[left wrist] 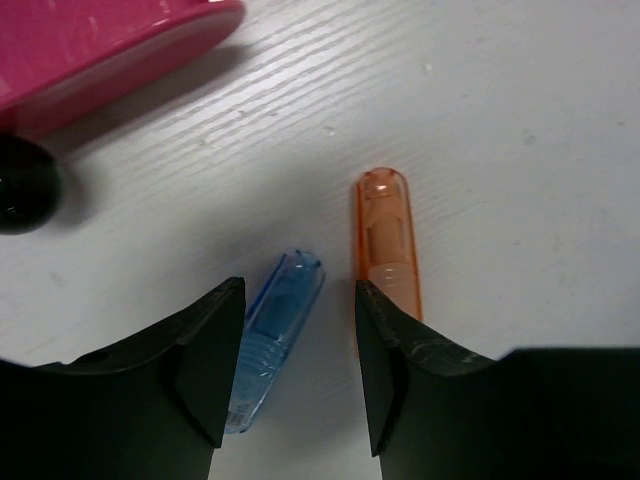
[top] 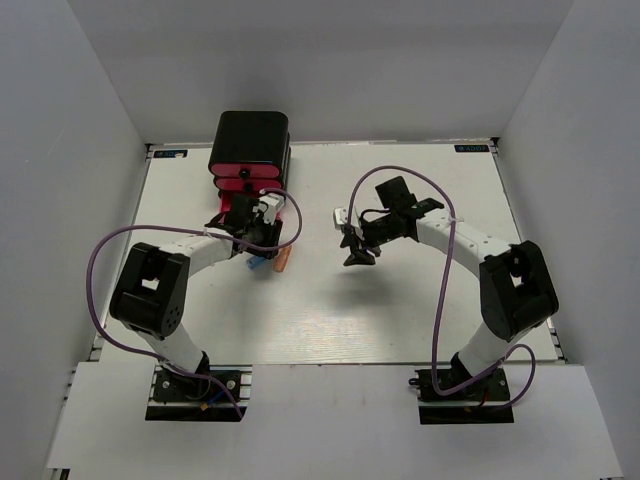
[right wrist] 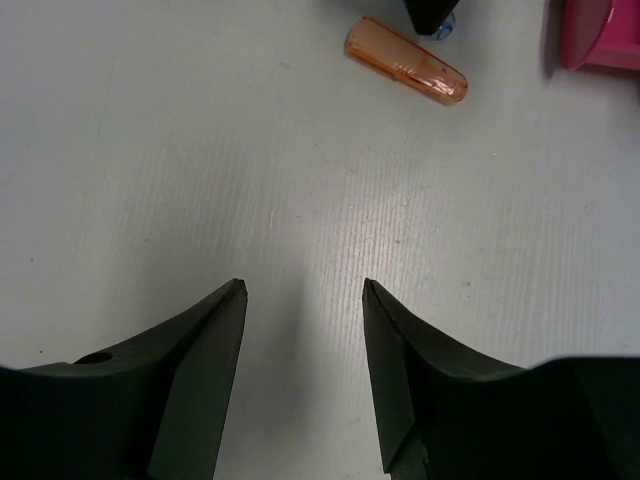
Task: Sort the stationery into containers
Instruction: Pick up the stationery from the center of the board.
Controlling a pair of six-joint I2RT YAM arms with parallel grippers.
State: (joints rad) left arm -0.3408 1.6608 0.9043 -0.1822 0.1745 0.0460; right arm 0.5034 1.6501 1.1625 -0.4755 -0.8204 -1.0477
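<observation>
The left hand [top: 264,248] hangs beside the black cabinet [top: 249,140], a blue piece [top: 258,266] and an orange piece [top: 283,261] at its tips.

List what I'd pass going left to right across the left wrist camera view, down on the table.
Black knob → blue piece → orange piece. The pink drawer stretches across above the knob, so it has no clear place in the order and is left out.
</observation>
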